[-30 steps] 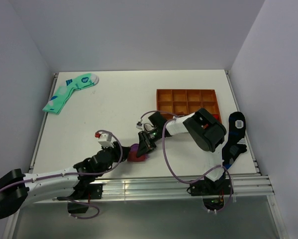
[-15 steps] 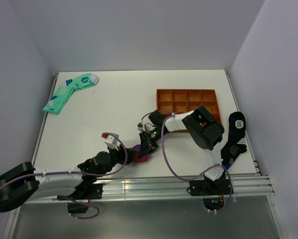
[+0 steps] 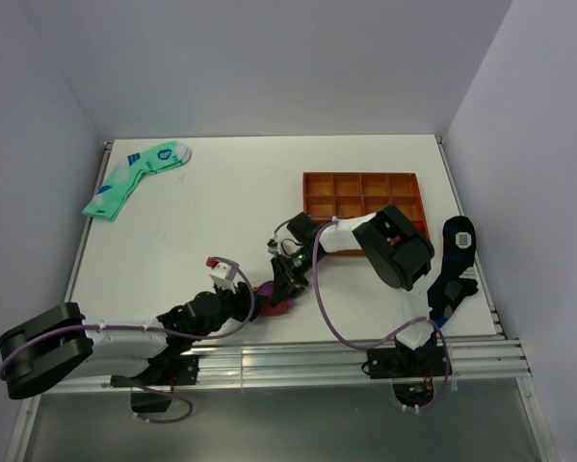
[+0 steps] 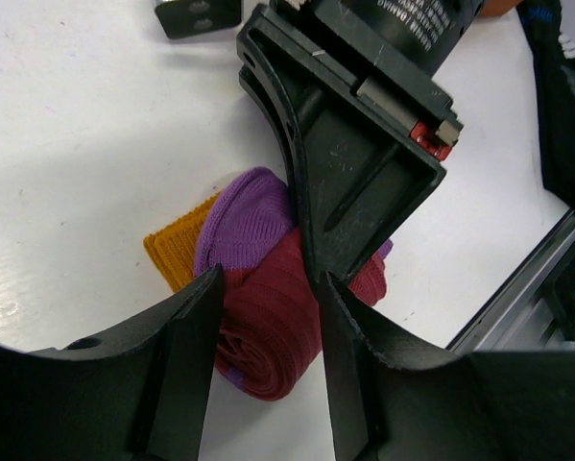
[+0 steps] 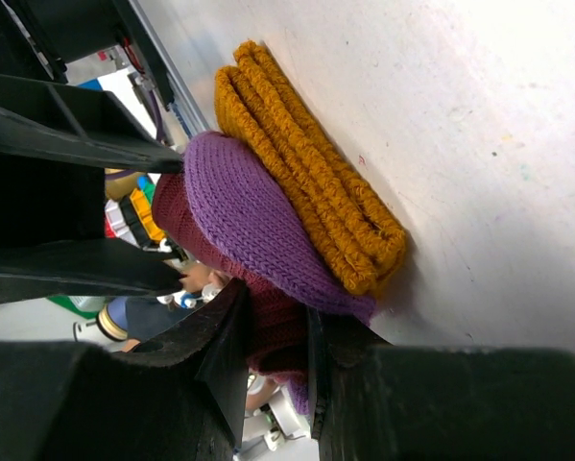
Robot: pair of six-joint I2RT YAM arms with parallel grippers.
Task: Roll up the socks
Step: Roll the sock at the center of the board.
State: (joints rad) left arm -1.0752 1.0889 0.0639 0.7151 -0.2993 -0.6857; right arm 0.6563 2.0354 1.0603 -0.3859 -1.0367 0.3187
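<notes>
My right claw (image 5: pixel 273 327) pinches the rolled socks (image 4: pixel 268 331) near the worktop's (image 3: pixel 221 221) front edge, I judge to stop them unrolling; my left claw (image 4: pixel 266 281) straddles them half-wide, gripping or not I cannot tell.

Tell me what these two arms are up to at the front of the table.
Both arms are working on the maroon socks near the front edge of the table. The socks are partly rolled into a bundle, with the mustard cuffs sticking out flat. The right claw pinches the maroon part of the roll; the left claw straddles it from the other side, squeezing or not I cannot tell. The green socks and black sock lie untouched.
</notes>
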